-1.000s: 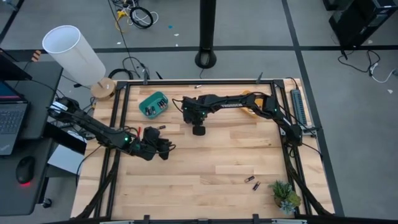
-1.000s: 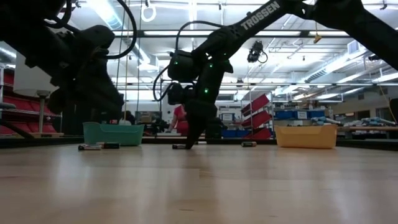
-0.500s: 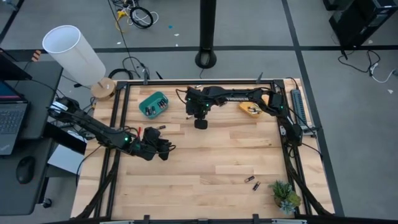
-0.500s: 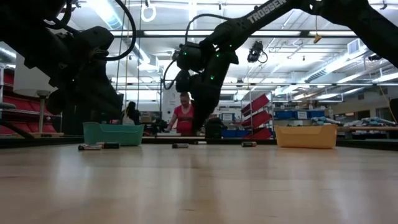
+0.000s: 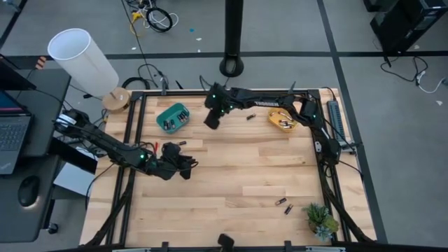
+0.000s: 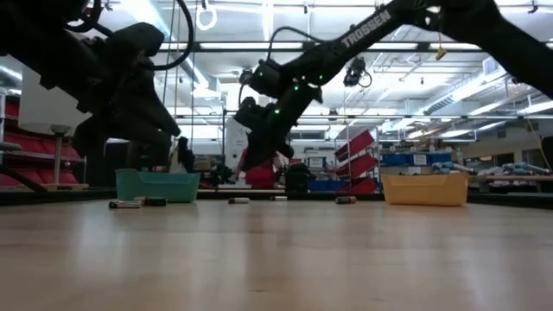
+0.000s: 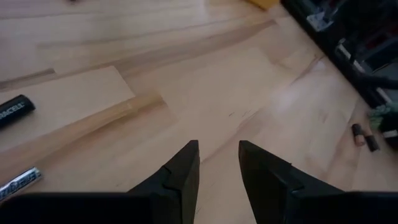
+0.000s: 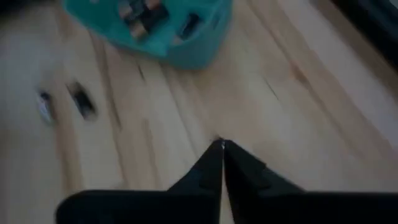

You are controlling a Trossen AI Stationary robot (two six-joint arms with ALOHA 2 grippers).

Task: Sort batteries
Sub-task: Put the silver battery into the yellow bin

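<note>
**Batteries all over, both tools empty**

Batteries (image 5: pixel 283 204) lie loose on the bench (image 5: pixel 231 175); more sit in the teal bin (image 5: pixel 173 117). Right tool (image 5: pixel 211 120) pinched closed beside it, holding nothing. Left tool (image 7: pixel 217 163) gapes partway over bare wood. Bin contents look blurry.

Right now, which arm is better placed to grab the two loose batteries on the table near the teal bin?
Left. Its tool is open and sits right beside the two batteries. The right tool is shut, raised off the table near the teal bin, farther from them.
</note>
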